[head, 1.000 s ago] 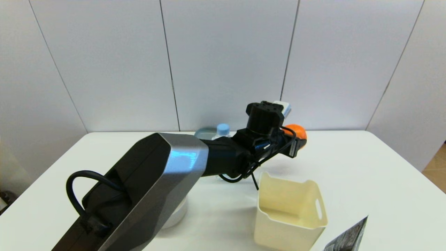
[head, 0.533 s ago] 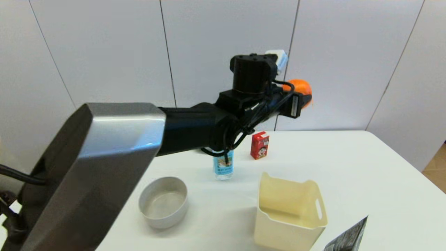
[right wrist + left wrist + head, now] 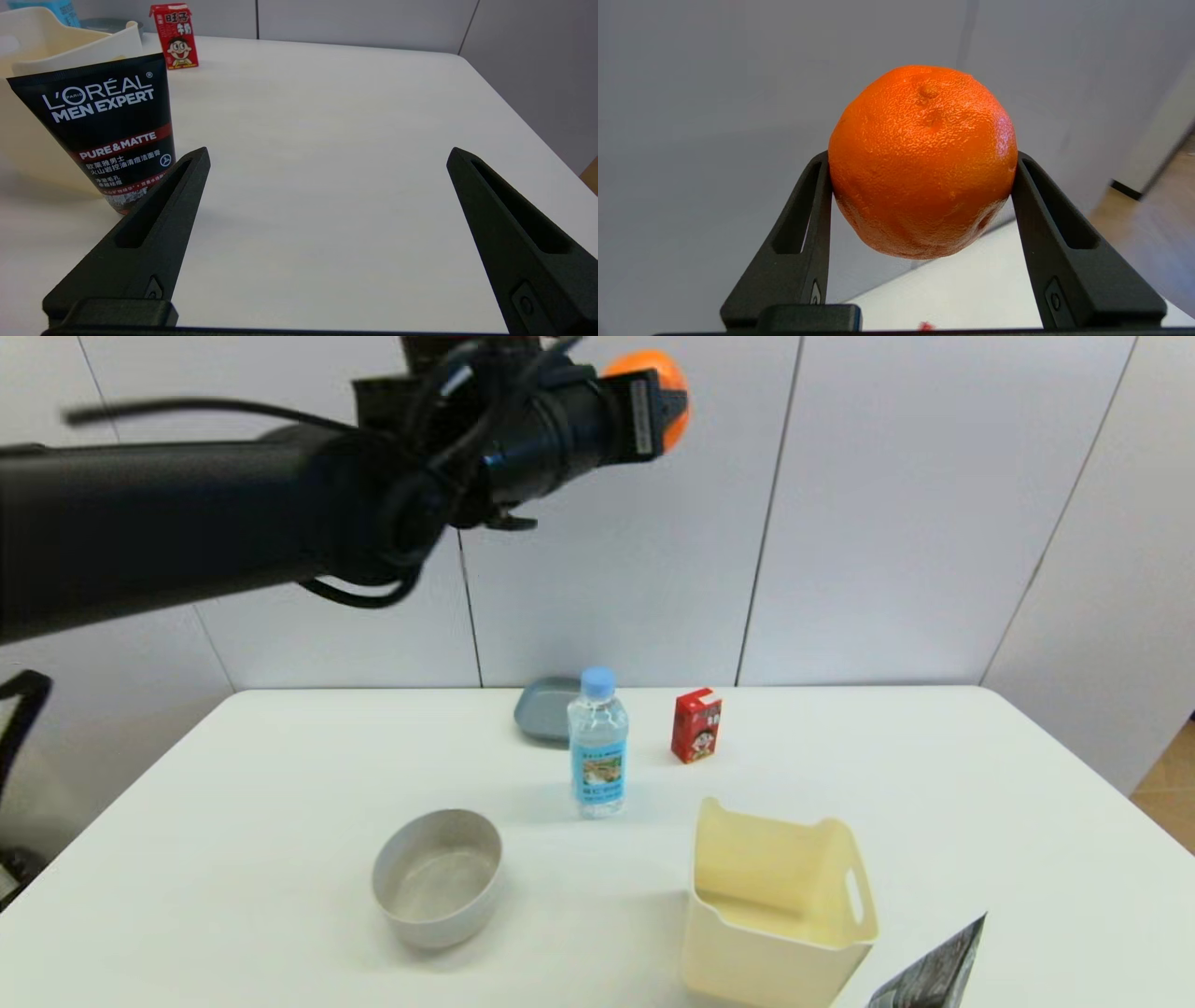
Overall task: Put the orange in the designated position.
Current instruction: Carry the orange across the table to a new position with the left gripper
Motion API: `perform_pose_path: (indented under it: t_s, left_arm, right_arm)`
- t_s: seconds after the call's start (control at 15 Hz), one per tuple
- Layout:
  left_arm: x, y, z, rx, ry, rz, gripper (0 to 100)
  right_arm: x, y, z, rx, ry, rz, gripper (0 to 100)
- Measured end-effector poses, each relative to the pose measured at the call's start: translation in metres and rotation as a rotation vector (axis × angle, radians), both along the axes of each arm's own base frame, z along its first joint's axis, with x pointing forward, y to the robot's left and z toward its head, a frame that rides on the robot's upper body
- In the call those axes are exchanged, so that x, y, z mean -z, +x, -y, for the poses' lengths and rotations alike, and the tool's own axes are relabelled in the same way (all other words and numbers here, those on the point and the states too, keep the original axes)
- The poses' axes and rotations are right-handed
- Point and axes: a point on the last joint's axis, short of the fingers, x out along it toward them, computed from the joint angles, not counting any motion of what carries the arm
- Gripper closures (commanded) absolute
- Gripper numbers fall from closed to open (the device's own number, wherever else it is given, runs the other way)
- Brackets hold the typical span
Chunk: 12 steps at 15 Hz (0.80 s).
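Nearest the robot, the right gripper [image 3: 327,158] sits low over the white table [image 3: 934,784], fingers spread wide and holding nothing. Just beside it stands a black L'Oréal face-wash tube [image 3: 107,126], in front of the cream plastic bin [image 3: 780,905]. The round grey bowl [image 3: 437,877] stands to the bin's left, apart from it. Farther back, a clear water bottle with a blue cap [image 3: 597,747] stands upright, with a red drink carton [image 3: 695,725] to its right and a grey-blue dish [image 3: 546,709] behind. High above the table, against the wall panels, the left gripper [image 3: 920,172] has both fingers pressed against the round, dimpled orange [image 3: 920,163], carried in the air.
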Motion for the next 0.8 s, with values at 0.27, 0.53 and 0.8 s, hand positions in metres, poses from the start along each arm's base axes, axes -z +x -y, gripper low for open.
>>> perform_pose_path:
  t_s: [0.27,0.53,0.8]
  left_arm:
    - [-0.017,-0.008,-0.079,-0.171,0.104,-0.077,100]
    - [-0.001,-0.033,-0.135,-0.286,0.206,-0.252,100]
    - [0.033,-0.069,-0.166,-0.332,0.344,-0.542,100]
  right_arm:
    - [0.000,0.000,0.000,0.000,0.000,0.000,0]
    - [0.000,0.000,0.000,0.000,0.000,0.000,0]
    - [0.000,0.000,0.000,0.000,0.000,0.000,0]
